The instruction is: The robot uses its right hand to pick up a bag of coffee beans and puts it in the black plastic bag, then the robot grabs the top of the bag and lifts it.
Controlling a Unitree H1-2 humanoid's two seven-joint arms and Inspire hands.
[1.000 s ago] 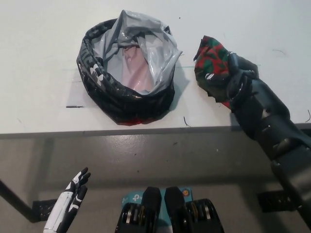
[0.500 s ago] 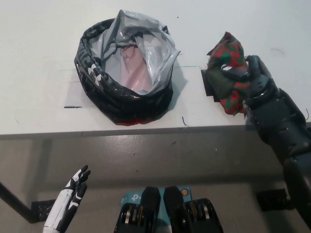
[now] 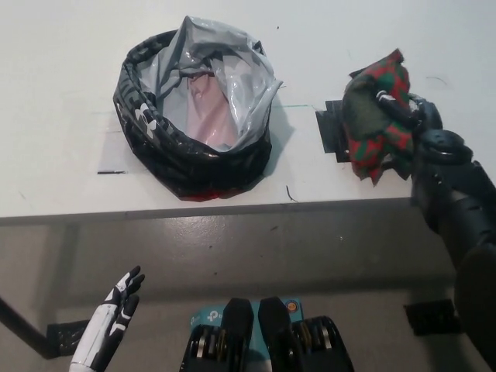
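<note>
Two hands are showing, and only the black one is working. At the right of the frame, the right hand (image 3: 422, 139) is gripping the bag of coffee beans (image 3: 376, 116), a red-and-green patterned pouch. The black fingers (image 3: 399, 111) are curling over the pouch's right side and across its middle, so most of the pouch is sticking out to the left and above them, its top corner pointing toward the upper right of the frame. A dark patch (image 3: 332, 133) is lying on the white tabletop (image 3: 62, 62) just left of the pouch.

Well apart from it, at upper centre, the black plastic bag (image 3: 194, 108) is sitting open on the tabletop, rim rolled down, grey lining crumpled up at the back.

Down at the lower left of the frame, below the tabletop edge, the white left hand (image 3: 112, 318) is resting, fingers straight and a little spread, holding nothing.
</note>
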